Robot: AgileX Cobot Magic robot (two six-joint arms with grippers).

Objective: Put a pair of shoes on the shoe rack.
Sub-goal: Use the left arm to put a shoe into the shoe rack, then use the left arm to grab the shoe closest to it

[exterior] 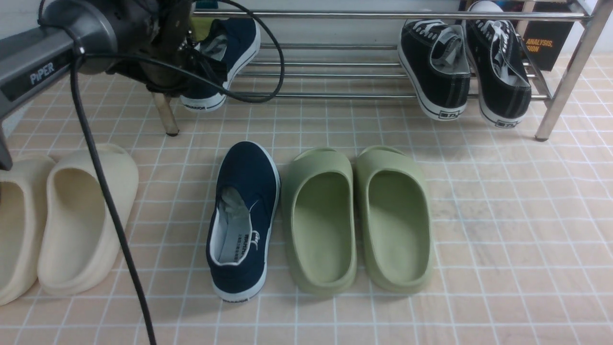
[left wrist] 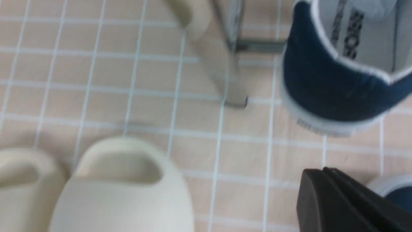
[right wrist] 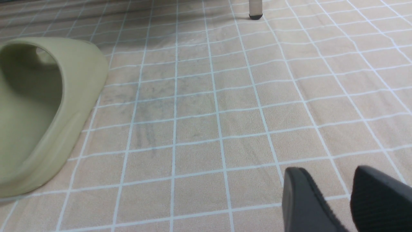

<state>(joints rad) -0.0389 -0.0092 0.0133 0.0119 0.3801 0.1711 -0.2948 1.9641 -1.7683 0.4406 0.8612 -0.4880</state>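
One navy slip-on shoe point(exterior: 229, 52) rests tilted on the left end of the chrome shoe rack point(exterior: 335, 95), heel down over the front bar. It also shows in the left wrist view point(left wrist: 334, 87). The other navy shoe point(exterior: 245, 215) lies on the floor, toe toward the rack, and its toe edge shows in the left wrist view point(left wrist: 394, 191). My left arm point(exterior: 96, 28) reaches to the rack's left end. My left gripper point(left wrist: 318, 172) has its fingers pressed together, holds nothing, and is apart from the racked shoe. My right gripper point(right wrist: 328, 175) is open and empty above bare floor.
Two black lace-up sneakers point(exterior: 462, 62) hang on the rack's right end. Green slides point(exterior: 357, 215) lie right of the floor shoe, and one shows in the right wrist view point(right wrist: 42, 106). Cream slides point(exterior: 62, 215) lie at the left. The left arm's cable point(exterior: 110, 201) trails down. A rack leg point(left wrist: 230, 64) stands nearby.
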